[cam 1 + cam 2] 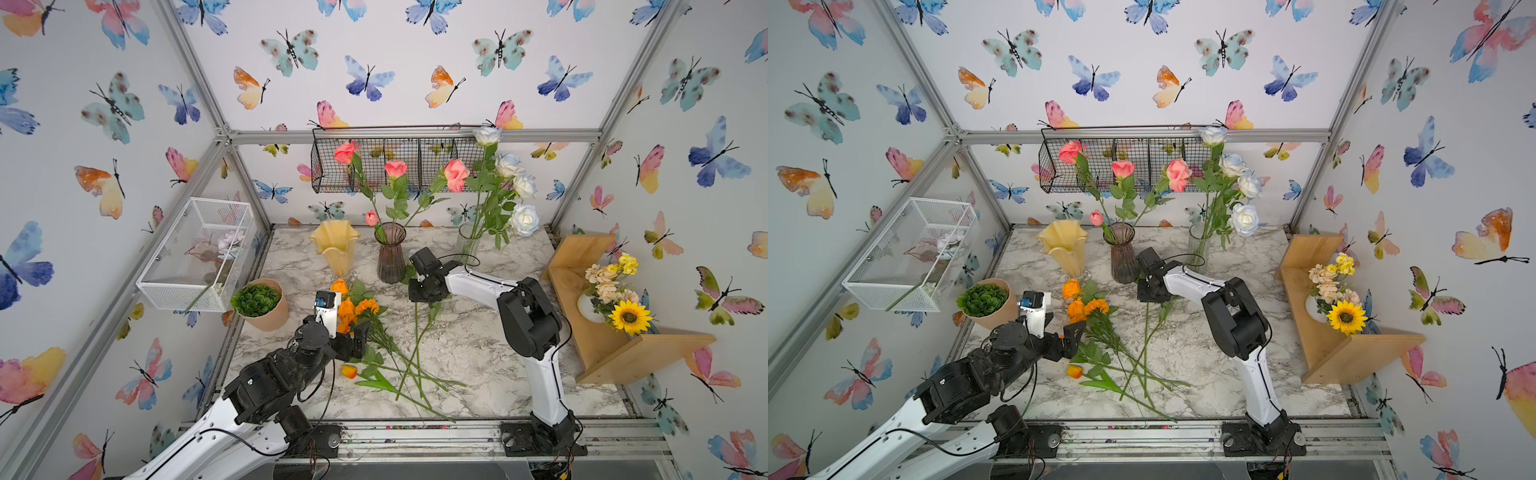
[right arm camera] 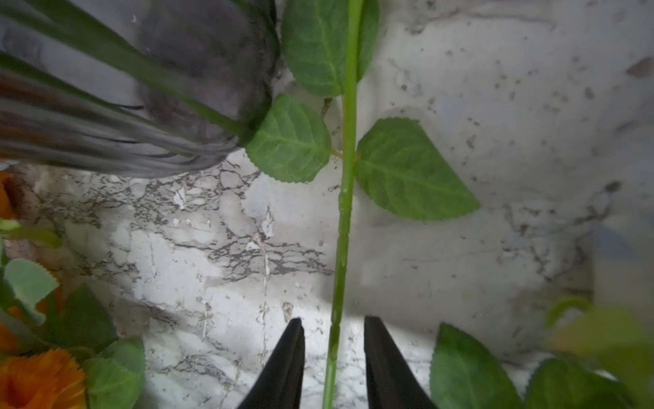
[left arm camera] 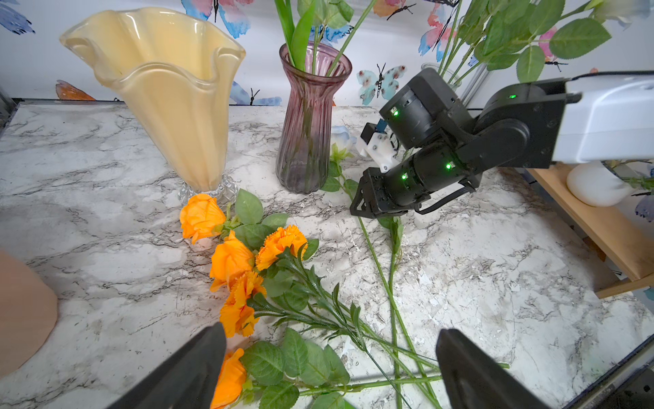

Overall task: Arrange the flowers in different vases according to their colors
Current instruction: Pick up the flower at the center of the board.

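On the marble-patterned desk (image 1: 478,345): three vases stand along the far side, and loose flowers lie across the middle.
Vases: the creamy yellow ruffled-rim vase (image 1: 334,247) looks empty. The purple ribbed glass vase (image 1: 390,257) holds pink blooms. The clear textured glass cylinder (image 1: 467,245) holds white-blue roses.
Orange heap (image 1: 353,309): orange roses and marigolds lie flat in front of the yellow vase.
Left tool (image 3: 331,329): released, with its fingers spread wide above the orange heap and gripping nothing.
White-blue rose (image 3: 341,138): it lies flat, its head just beside the purple vase's foot.
Green stem (image 2: 345,198): its long axis runs from that head toward the desk's front edge, passing straight between the right tool's fingers.
Right tool (image 2: 334,322): it straddles the stem from above with one finger on each side. A sliver of desk shows on both sides, so it is not yet clenched.
Deciding relation: the jaws close across the stem, not along it. The right arm is by far the nearer, and the glass cylinder stands close behind it, so this rose likely goes there.
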